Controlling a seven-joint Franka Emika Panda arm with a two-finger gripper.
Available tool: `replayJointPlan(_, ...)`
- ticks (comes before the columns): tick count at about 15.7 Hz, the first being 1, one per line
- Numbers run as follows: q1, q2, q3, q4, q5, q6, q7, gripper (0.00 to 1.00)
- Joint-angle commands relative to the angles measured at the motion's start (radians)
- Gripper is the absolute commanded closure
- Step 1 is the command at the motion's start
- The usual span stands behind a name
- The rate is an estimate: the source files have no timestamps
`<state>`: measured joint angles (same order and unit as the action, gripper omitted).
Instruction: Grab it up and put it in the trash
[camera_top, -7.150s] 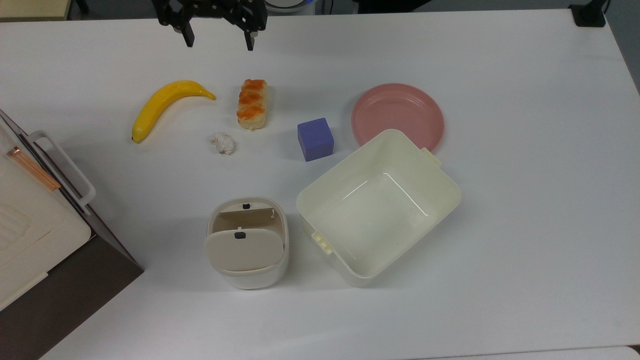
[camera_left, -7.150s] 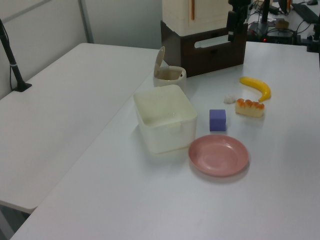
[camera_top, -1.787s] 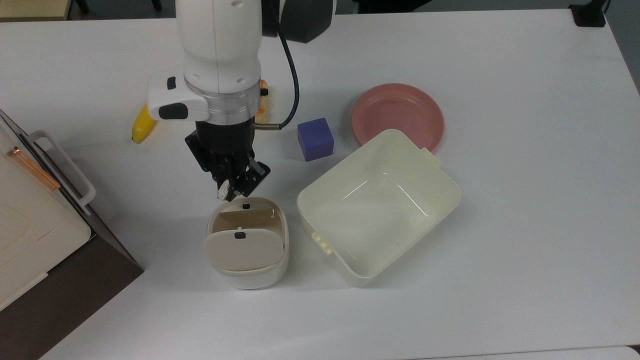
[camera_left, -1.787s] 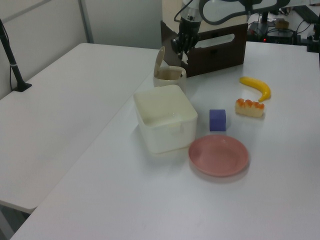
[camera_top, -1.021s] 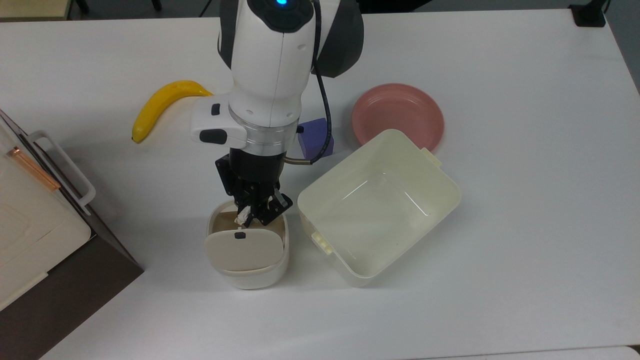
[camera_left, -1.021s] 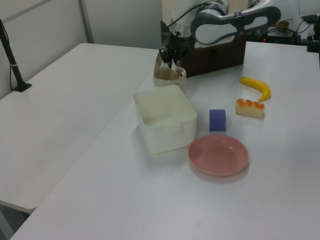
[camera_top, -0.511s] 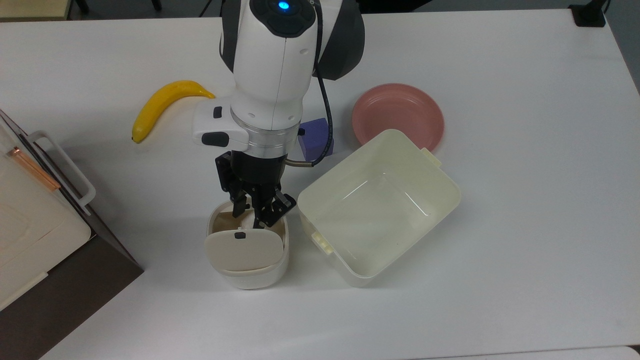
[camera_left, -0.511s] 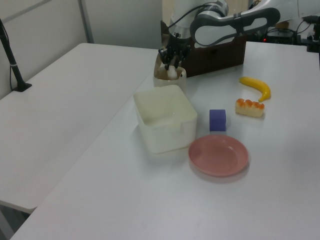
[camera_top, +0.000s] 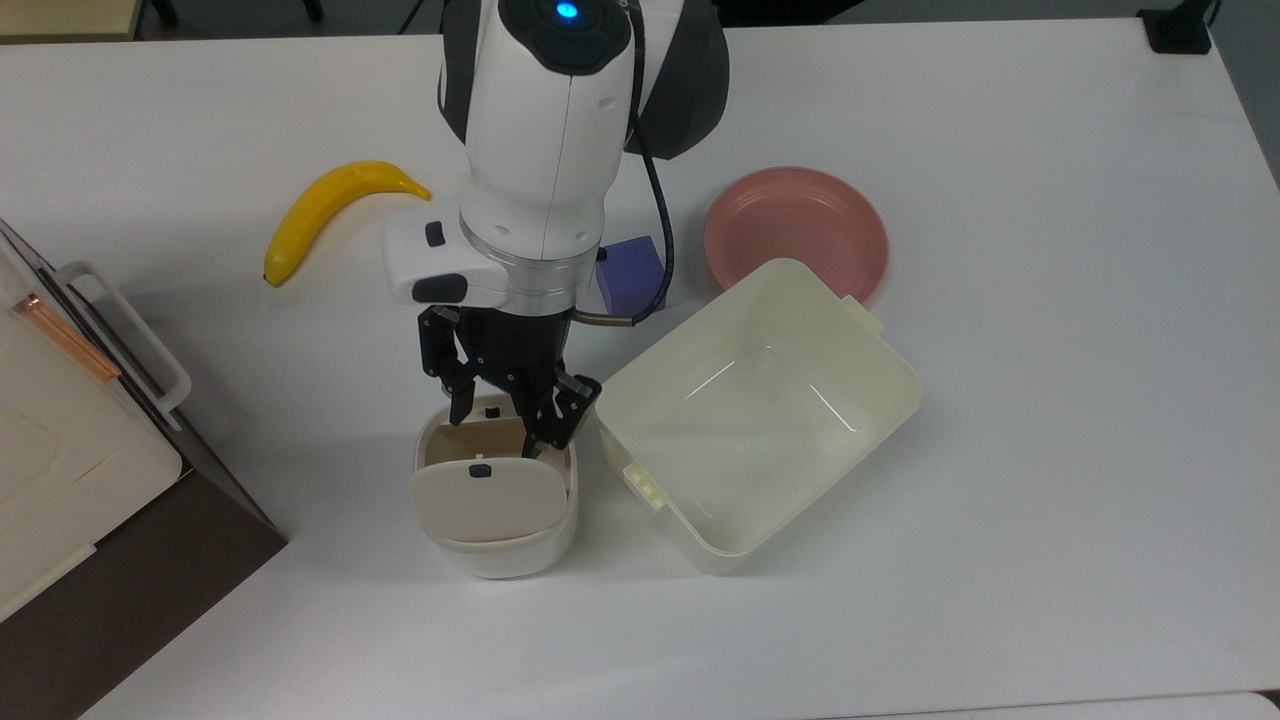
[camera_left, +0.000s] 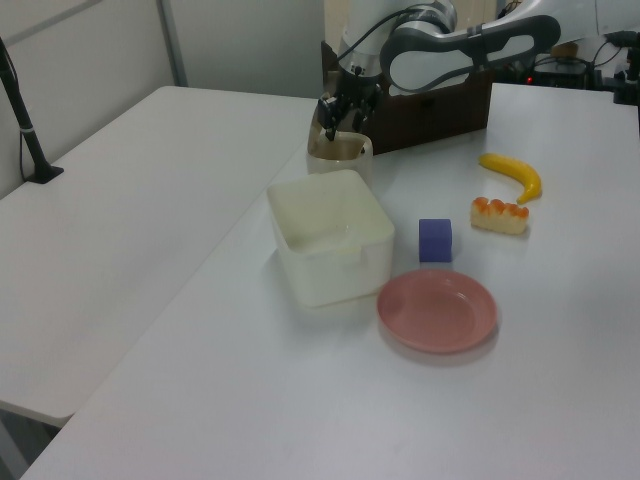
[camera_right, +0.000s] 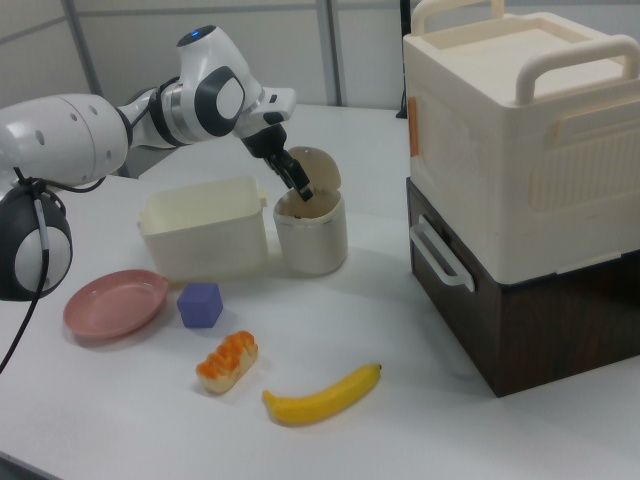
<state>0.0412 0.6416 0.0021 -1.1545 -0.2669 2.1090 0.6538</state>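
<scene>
Jaws spread wide, nothing between them. Gripper (camera_top: 500, 420) hangs over the bin (camera_top: 495, 548) opening, fingertips at rim level; flap lid (camera_top: 485, 500) tipped up on the side away from the arm. Wad can't be made out; bin interior looks brown, partly hidden by the fingers. Left to right in the top view: storage box (camera_top: 60, 440) at the edge, banana (camera_top: 325, 205), bin with gripper above, purple cube (camera_top: 630, 265) partly behind the wrist, tub (camera_top: 900, 375) just beside the bin, pink plate (camera_top: 795, 225) touching the tub's far corner. In the right view, bread roll (camera_right: 228, 362) lies between cube and banana.
</scene>
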Motion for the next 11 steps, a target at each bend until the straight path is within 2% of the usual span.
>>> replayJointPlan(1, 0.005, -0.029, 0.006, 0.001, 0.011, -0.188, -0.311, 0.31)
replayJointPlan(3, 0.003, -0.060, 0.004, -0.013, 0.049, -0.279, -0.467, 0.31)
replayJointPlan(4, -0.001, -0.091, 0.004, -0.013, 0.079, -0.323, -0.546, 0.27)
replayJointPlan(6, -0.018, -0.124, 0.003, -0.014, 0.098, -0.377, -0.626, 0.23)
replayJointPlan(11, -0.086, -0.207, 0.001, -0.019, 0.158, -0.475, -0.790, 0.05)
